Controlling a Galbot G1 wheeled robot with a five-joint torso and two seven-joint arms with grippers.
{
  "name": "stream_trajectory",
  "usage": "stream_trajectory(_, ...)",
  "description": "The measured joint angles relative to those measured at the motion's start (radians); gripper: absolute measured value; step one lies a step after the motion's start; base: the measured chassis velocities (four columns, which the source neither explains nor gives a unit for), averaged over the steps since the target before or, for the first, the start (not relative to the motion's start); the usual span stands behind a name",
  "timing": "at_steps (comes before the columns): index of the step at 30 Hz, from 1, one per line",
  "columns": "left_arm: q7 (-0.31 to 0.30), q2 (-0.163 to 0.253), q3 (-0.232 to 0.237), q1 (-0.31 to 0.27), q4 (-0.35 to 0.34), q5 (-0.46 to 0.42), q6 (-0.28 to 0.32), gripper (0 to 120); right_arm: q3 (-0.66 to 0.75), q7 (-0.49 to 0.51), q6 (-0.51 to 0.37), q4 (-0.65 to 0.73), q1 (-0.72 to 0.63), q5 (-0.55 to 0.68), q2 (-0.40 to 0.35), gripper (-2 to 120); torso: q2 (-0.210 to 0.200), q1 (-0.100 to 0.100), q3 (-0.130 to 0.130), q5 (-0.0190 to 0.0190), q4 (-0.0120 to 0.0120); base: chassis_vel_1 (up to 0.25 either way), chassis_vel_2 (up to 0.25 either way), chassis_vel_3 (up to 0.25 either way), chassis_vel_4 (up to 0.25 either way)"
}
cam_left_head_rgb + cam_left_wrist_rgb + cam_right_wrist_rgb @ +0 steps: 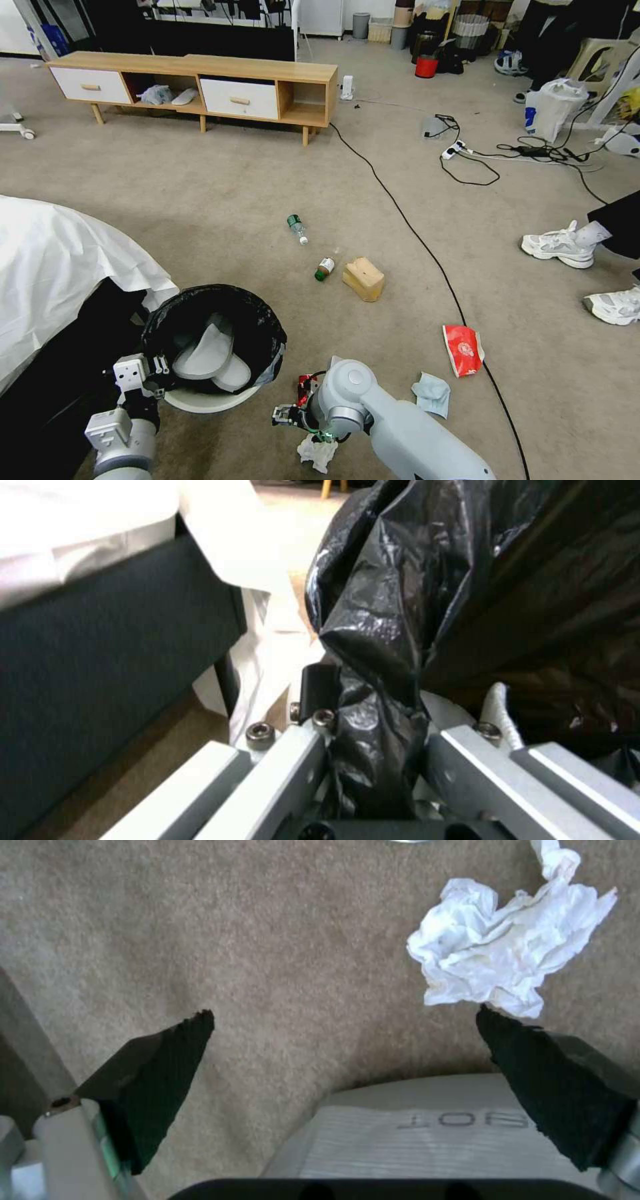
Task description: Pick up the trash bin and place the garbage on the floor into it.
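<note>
The trash bin [212, 347] hangs from my left end effector [373, 760], pinching its bagged rim; my right end effector [343, 1040] hovers spread beside the white tissue [507, 955], readying a grab.

Bin [200, 400] white, black liner. Tissue [507, 950] white. Carpet [200, 200] beige. Snack packet [463, 349] red. Box [363, 279] tan.

Carpeted floor [200, 193] with scattered litter and cables.

On the beige carpet lie 2 bottles, a green-labelled clear bottle [297, 229] and, nearer, a small green-capped bottle [324, 269], the latter just beside a tan box [363, 278]. A red snack packet [463, 349] touches a long black cable [413, 233]; a pale blue tissue [432, 394] lies near it. A white crumpled tissue [507, 952] rests closest. A low wooden cabinet [200, 87] stands farther back.
</note>
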Motion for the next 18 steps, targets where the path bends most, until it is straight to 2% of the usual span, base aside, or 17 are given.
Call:
stream_trajectory(6,-0.006,0.034,-0.01,-0.011,-0.012,-0.026,0.014,1,-0.003,0.013,0.008,0.008,0.002,0.03,-0.017,100,0.0,0.0,0.0,0.0,0.0,0.0,0.0,0.0,0.0)
stream_trajectory(18,-0.008,0.029,0.008,-0.024,0.003,-0.026,0.017,1,-0.005,0.036,0.008,0.0,0.013,0.085,-0.027,100,0.0,0.0,0.0,0.0,0.0001,0.0,0.0,0.0,0.0)
